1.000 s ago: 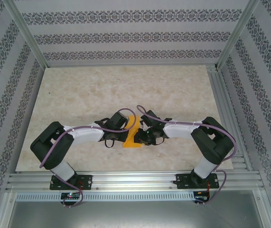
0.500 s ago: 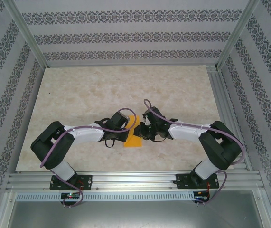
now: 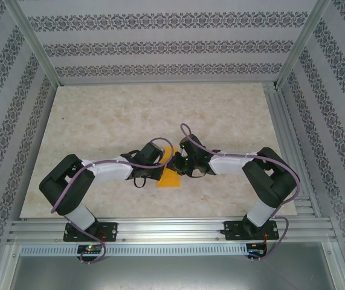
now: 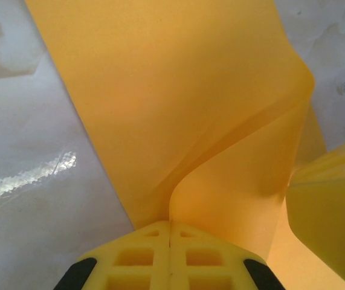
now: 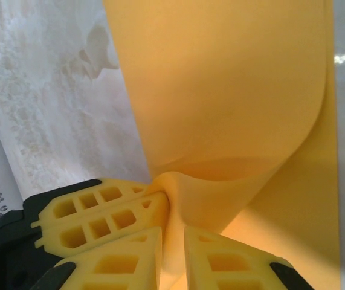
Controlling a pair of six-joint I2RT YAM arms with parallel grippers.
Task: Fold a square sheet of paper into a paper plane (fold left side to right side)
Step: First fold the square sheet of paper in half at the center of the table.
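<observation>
Overhead, left arm (image 3: 109, 170) and right arm (image 3: 232, 163) bend inward, wrists meeting over the near-middle of the pale marbled counter (image 3: 99, 121). Square sheet of paper (image 3: 169, 179), orange-yellow, sits between the two wrists. A small patch lies flat on the counter in front of them, the rest is hidden under the wrist housings.

Left wrist view: sheet (image 4: 178, 109) spreads up and away across the counter, part flat. One flap lifts into a soft curved ridge, not a sharp crease. Left fingers (image 4: 136, 260) are pressed together with the seam closed, and the paper's edge comes straight out of that seam. Left jaws are clamped on the sheet. A right finger (image 4: 332, 217) comes in from the right edge, against the raised flap.

Right wrist view: sheet (image 5: 232, 90) bulges toward the lens in a rounded loop. Right fingers (image 5: 232, 266) stand a narrow gap apart, with a fold of the paper showing in that gap. Right jaws are narrow, part open at the fold. Left fingers (image 5: 99, 220) enter from the left, tips meeting the same fold just beside the right pair.

Both grippers sit close together at the sheet's near portion, only the left holding it. Sheet is plain and unmarked.
</observation>
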